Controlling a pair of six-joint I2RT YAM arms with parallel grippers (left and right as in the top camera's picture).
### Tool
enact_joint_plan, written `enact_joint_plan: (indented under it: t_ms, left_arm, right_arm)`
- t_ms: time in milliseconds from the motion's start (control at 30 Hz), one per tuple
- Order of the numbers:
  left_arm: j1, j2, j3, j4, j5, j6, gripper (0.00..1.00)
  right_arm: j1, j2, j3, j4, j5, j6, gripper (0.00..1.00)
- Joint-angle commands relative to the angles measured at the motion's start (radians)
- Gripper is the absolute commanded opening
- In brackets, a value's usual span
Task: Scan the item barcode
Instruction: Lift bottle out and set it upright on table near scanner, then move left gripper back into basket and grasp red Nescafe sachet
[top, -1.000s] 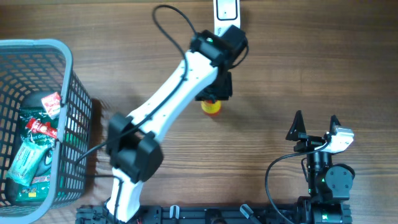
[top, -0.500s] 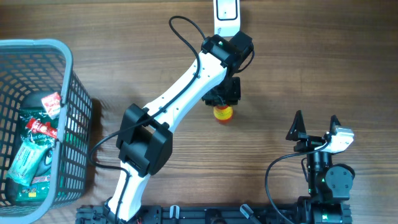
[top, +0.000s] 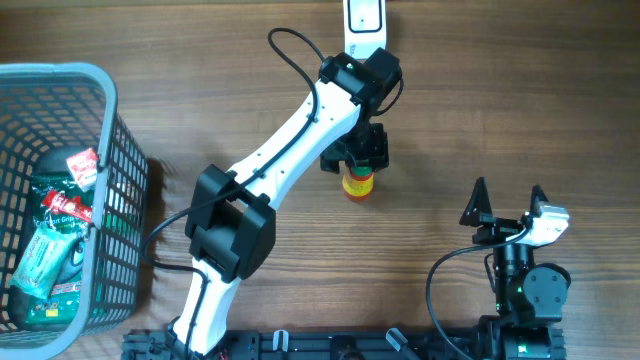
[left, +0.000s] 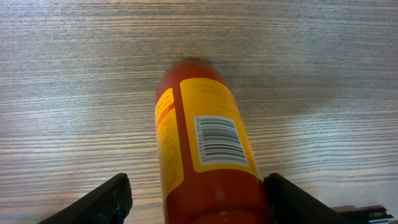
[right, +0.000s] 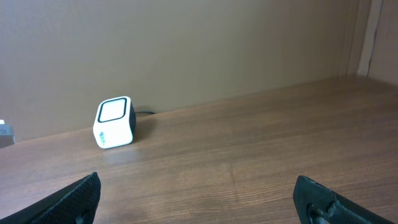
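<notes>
An orange-red sauce bottle (left: 205, 149) with a yellow label stands on the wooden table, its barcode (left: 217, 140) facing up toward the left wrist camera. In the overhead view the bottle (top: 357, 184) sits just below my left gripper (top: 357, 152). My left gripper (left: 196, 202) is open around the bottle's near end. Its left finger stands well apart from the bottle and its right finger lies close beside it. The white scanner (top: 361, 20) is at the table's far edge, also visible as the scanner (right: 115, 122) in the right wrist view. My right gripper (top: 508, 205) is open and empty at the near right.
A grey mesh basket (top: 60, 72) at the left holds several green and red snack packets (top: 55, 235). The left arm's black cable (top: 275, 45) loops near the scanner. A wall rises behind the table in the right wrist view.
My left gripper's jaws have widened off the bottle, which now stands on the table. The gripper moved down and slightly away from the scanner. The right arm has not moved.
</notes>
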Motion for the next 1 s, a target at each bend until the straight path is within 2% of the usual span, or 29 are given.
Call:
enact_joint_plan:
  t_ms: [0,133,300,433,733,967]
  left_arm:
    - [0.005,0.009,0.014,-0.008,0.006,0.005,0.71]
    - [0.005,-0.022,0.014,-0.007,-0.027,0.005,0.73]
    - [0.005,-0.081,0.014,-0.007,-0.041,0.005,0.8]
    - [0.005,-0.117,0.014,-0.007,-0.041,0.005,1.0]
    - [0.005,-0.2,0.014,-0.008,-0.096,0.005,1.0]
    - [0.005,-0.332,0.014,-0.008,-0.262,0.005,1.0]
  right_arm:
    - [0.006,0.001,0.0,0.005,0.015,-0.019,1.0]
    - [0.006,0.001,0.0,0.005,0.015,-0.019,1.0]
    - [0.006,0.001,0.0,0.005,0.015,-0.019,1.0]
    - [0.006,0.001,0.0,0.005,0.015,-0.019,1.0]
    - [0.006,0.001,0.0,0.005,0.015,-0.02,1.0]
    - [0.006,0.001,0.0,0.005,0.015,-0.019,1.0]
